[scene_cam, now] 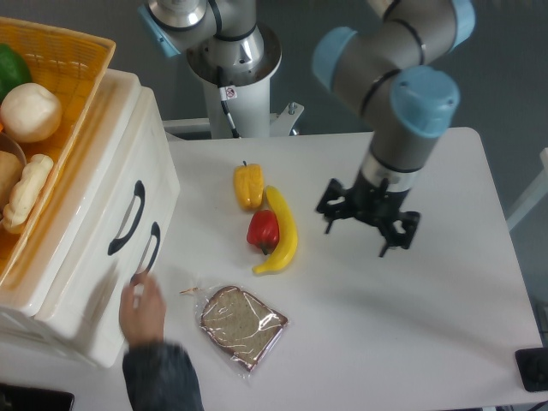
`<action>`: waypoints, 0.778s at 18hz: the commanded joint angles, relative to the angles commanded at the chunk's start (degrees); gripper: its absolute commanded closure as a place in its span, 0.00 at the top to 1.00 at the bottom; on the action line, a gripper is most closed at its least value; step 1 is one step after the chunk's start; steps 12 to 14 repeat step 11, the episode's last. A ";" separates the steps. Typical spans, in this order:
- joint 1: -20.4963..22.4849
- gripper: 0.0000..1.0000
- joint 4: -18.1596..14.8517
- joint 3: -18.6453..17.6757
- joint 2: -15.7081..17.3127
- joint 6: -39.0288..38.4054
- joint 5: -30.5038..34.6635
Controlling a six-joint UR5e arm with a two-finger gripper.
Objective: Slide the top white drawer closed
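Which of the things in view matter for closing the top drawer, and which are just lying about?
Belongs to the job:
top white drawer, looks shut
tool, open, over the table

Just lying about:
lower white drawer
person's hand at the lower handle
orange wicker basket of food
yellow pepper
red pepper
banana
wrapped bread
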 joint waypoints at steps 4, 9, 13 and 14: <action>0.44 1.00 2.20 0.79 -2.21 1.87 9.15; 1.32 1.00 2.29 0.88 -2.39 1.96 9.59; 1.32 1.00 2.29 1.14 -2.91 1.87 9.68; 1.32 1.00 2.29 1.14 -2.91 1.87 9.68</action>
